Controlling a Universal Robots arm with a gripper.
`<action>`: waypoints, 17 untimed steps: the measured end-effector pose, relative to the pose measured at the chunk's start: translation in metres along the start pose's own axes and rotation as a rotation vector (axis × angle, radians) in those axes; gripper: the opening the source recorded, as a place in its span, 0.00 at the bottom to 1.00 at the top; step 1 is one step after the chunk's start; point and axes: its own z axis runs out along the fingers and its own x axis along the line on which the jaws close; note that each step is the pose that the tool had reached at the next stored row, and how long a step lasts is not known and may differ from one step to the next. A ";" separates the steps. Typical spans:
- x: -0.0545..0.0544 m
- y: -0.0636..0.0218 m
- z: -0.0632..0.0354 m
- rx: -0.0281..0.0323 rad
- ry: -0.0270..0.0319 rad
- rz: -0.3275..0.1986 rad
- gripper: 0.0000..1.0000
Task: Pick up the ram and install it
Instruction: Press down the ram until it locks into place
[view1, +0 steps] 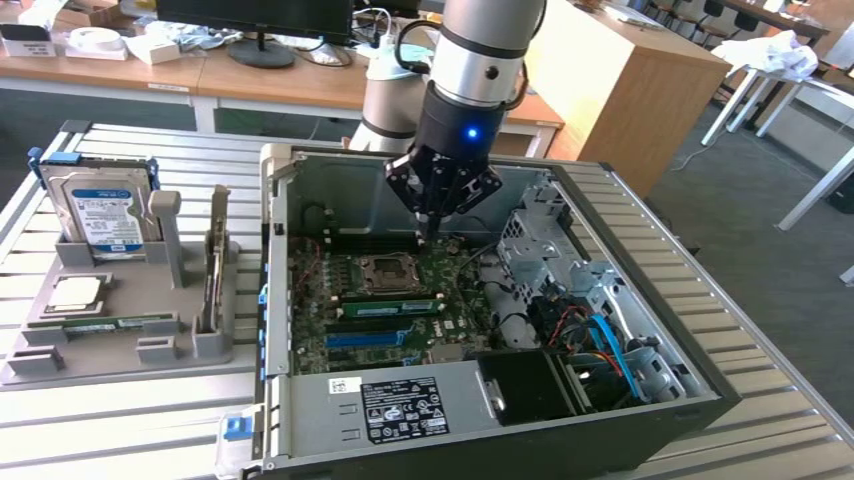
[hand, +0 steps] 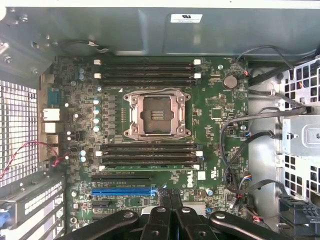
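The ram (view1: 388, 306) is a long green stick standing on edge in a memory slot of the motherboard (view1: 350, 335), on the near side of the CPU socket (view1: 388, 267). In the wrist view the ram (hand: 150, 168) shows as a thin pale edge in the slot nearest my fingers. My gripper (view1: 424, 237) hangs above the board just beyond the socket, apart from the ram. It is shut with nothing between its fingers. In the wrist view the gripper (hand: 170, 201) shows as black links with round joints along the bottom edge.
The open computer case (view1: 278, 250) has tall metal walls, with a drive cage (view1: 541, 235) and cables (view1: 601, 335) at the exterior view's right. A grey holder (view1: 127, 345) at the left carries a blue-labelled hard drive (view1: 104, 215), a second green stick (view1: 107, 322) and a processor (view1: 75, 292).
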 end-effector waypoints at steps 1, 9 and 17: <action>0.002 -0.0001 0.0000 -0.0001 0.0000 -0.001 0.10; 0.011 -0.0003 -0.0002 0.0004 0.0002 -0.009 0.10; 0.011 -0.0004 -0.0002 0.0003 0.0004 -0.011 0.10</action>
